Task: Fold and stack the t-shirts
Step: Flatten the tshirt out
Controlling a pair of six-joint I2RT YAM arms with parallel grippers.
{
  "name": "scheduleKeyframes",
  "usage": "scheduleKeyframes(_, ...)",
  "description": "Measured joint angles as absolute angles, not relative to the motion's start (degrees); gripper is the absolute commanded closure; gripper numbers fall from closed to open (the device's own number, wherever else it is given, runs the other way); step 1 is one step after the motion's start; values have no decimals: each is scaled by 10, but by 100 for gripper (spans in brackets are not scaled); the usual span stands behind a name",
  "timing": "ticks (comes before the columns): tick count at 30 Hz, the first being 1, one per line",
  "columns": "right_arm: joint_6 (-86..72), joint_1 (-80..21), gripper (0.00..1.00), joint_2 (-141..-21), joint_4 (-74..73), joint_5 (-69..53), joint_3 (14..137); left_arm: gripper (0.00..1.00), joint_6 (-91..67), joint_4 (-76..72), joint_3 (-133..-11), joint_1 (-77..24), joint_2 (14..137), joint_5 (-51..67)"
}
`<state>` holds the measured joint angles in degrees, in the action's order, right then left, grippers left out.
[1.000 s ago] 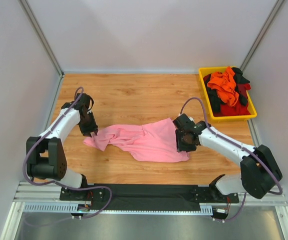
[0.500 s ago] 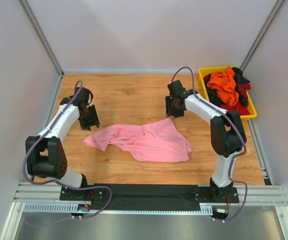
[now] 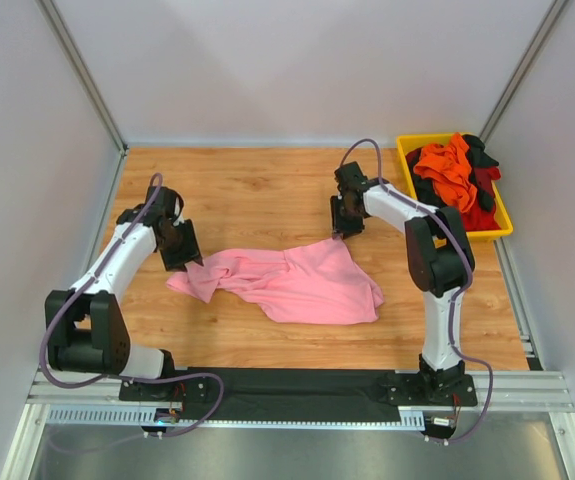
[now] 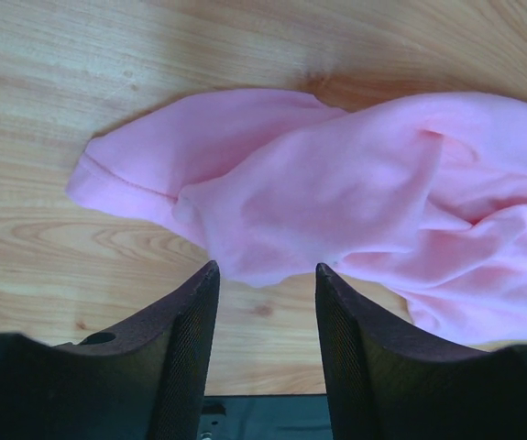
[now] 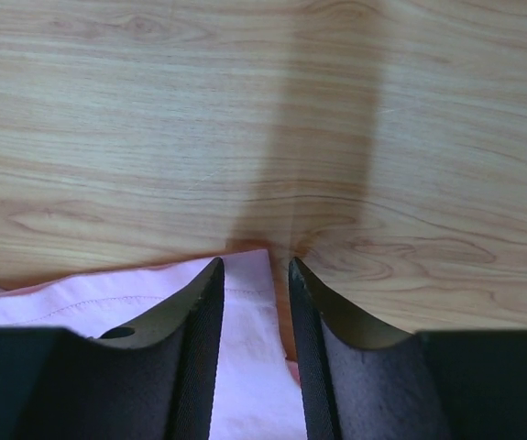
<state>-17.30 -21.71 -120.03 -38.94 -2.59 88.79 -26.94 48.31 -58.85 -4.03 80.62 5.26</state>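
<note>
Bright, even overhead light, top view sharp, soft shadow band across table (image 5: 327, 137) in right wrist view, fingers (image 4: 176, 367) slightly blurred.

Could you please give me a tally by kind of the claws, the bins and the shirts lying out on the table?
Claws: 2, the left claw and the right claw
Shirts on the table: 1, the pink t-shirt
Bins: 1, the yellow bin
Total: 4
The orange, red and black clothes in the bin are too tangled to count.
</note>
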Motion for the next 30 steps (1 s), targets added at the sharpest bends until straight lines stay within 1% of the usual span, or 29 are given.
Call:
scheduleKeyframes(3, -173, -219, 69, -1199, -386, -25, 885, 46, -272, 480, -587, -40, 804, 61)
scheduleKeyframes(6, -175, -220, 87, -1199, -383, -26, 883, 47, -274, 480, -585, -40, 802, 63)
scheduleKeyframes(7, -175, -220, 97, -1199, -380, -28, 882, 46, -274, 481, -584, -40, 801, 57)
scheduleKeyframes(8, -173, -220, 100, -1199, -378, -30, 881, 46, -275, 483, -583, -40, 798, 50)
scheduleKeyframes(12, -173, -220, 100, -1195, -377, -26, 881, 46, -278, 487, -580, -40, 778, 33)
scheduleKeyframes(15, -173, -221, 100, -1166, -396, 8, 881, 45, -284, 484, -576, -40, 774, 43)
scheduleKeyframes(18, -172, -222, 100, -1097, -415, 41, 879, 46, -288, 485, -568, -40, 772, 43)
scheduleKeyframes(22, -171, -222, 100, -944, -418, 83, 869, 46, -289, 489, -560, -40, 750, 36)
scheduleKeyframes(25, -171, -222, 100, -857, -415, 113, 860, 46, -289, 488, -560, -40, 719, 41)
scheduleKeyframes(27, -174, -222, 100, -822, -421, 136, 848, 46, -289, 484, -557, -40, 702, 48)
scheduleKeyframes(30, -182, -215, 100, -814, -440, 163, 828, 47, -291, 471, -542, -40, 695, 74)
